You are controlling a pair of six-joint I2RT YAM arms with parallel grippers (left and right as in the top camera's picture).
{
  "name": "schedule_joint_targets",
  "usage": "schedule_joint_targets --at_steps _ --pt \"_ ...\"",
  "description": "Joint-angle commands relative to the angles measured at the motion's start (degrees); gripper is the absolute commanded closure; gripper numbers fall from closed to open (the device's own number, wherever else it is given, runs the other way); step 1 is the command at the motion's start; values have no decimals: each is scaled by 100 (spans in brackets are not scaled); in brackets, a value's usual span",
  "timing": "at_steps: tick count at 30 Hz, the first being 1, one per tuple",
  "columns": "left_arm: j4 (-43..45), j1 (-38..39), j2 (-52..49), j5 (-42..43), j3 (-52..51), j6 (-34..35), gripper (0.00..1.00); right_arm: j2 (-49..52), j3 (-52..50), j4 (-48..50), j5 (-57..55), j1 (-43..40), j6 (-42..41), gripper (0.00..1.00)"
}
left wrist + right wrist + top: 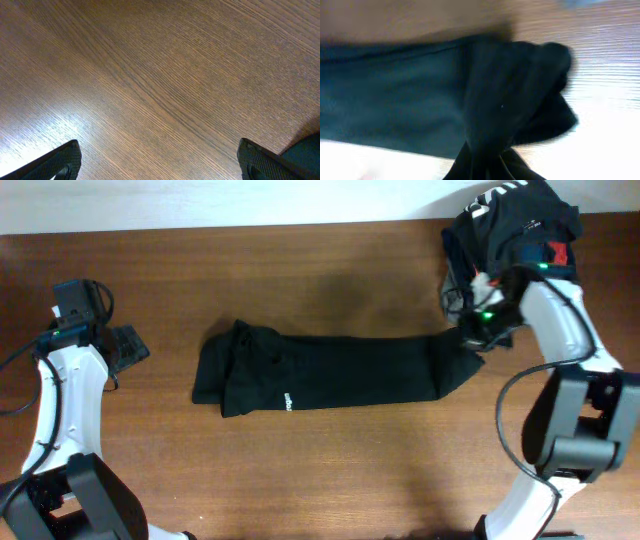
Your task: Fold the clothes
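Note:
A black garment (330, 372) lies stretched lengthwise across the middle of the wooden table, bunched at its left end, with a small white logo near its lower edge. My right gripper (470, 338) is shut on the garment's right end, and the cloth (485, 115) gathers into a pinched fold at the bottom of the right wrist view, with the fingertips showing on either side. My left gripper (128, 345) is open and empty over bare wood at the table's left side, well clear of the garment. Its two fingertips (160, 162) show at the bottom corners of the left wrist view.
A pile of dark clothes (515, 225) with white and red markings sits at the back right corner, just behind my right arm. The table's far edge meets a white wall (200, 200). Bare wood (330, 480) lies in front of the garment.

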State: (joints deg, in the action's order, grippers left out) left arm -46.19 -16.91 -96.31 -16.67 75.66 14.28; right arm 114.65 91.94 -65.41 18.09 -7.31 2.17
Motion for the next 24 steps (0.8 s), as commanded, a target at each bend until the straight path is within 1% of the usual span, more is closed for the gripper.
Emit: schedule_joint_targets --at_steps 1,8,10,11,13,15,24 --pt "28 -13 118 46 46 -87 1 4 111 -59 162 599 81 96" --pt "101 -13 118 70 46 -85 1 4 111 190 144 1434 28 96" --pt "116 -13 118 151 46 -63 1 4 111 310 140 1641 -103 96" --pt "131 -13 118 155 46 -35 1 4 111 354 142 1722 -116 95" --pt "162 -13 118 153 46 -22 1 4 111 468 142 1884 -118 90" --pt "195 -13 118 153 46 -22 1 7 111 581 144 2006 -192 87" --pt "208 -13 118 153 46 -22 1 7 111 962 142 2551 -398 87"
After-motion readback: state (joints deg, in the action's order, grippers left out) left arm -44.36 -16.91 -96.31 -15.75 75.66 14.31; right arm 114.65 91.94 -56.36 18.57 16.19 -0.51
